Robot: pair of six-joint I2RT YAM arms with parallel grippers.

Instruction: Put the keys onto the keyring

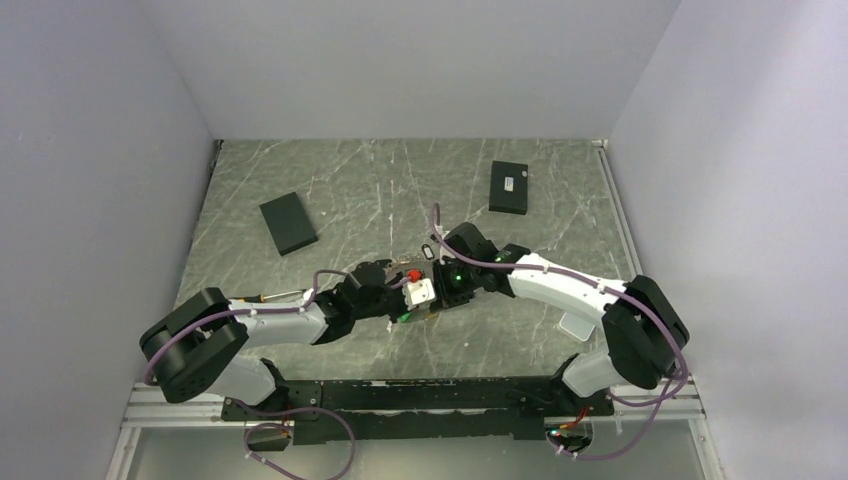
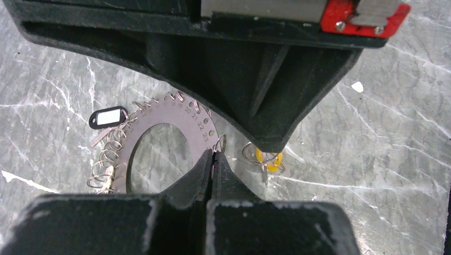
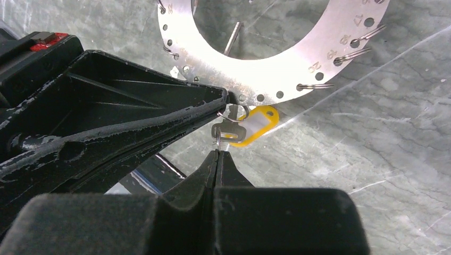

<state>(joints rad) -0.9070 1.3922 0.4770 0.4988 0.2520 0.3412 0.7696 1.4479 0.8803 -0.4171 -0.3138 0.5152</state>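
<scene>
The keyring (image 2: pixel 159 114) is a flat silver ring plate with numbered holes and several small split rings, lying on the marble table. It also shows in the right wrist view (image 3: pixel 298 69). My left gripper (image 2: pixel 214 154) is shut on a small split ring at the plate's edge. A small silver key (image 3: pixel 227 130) with a yellow tag (image 3: pixel 258 121) hangs just below the plate's edge. My right gripper (image 3: pixel 217 151) is shut on the thin ring that carries the key and tag. In the left wrist view the yellow tag (image 2: pixel 267 159) sits under the right gripper's tip. In the top view both grippers meet mid-table, left (image 1: pixel 395 295) and right (image 1: pixel 440 282).
A black oval tag with a white label (image 2: pixel 108 117) lies by the keyring's back right side. Two flat black boxes lie further back, one left (image 1: pixel 288 222) and one right (image 1: pixel 509 187). Grey walls enclose the table on three sides.
</scene>
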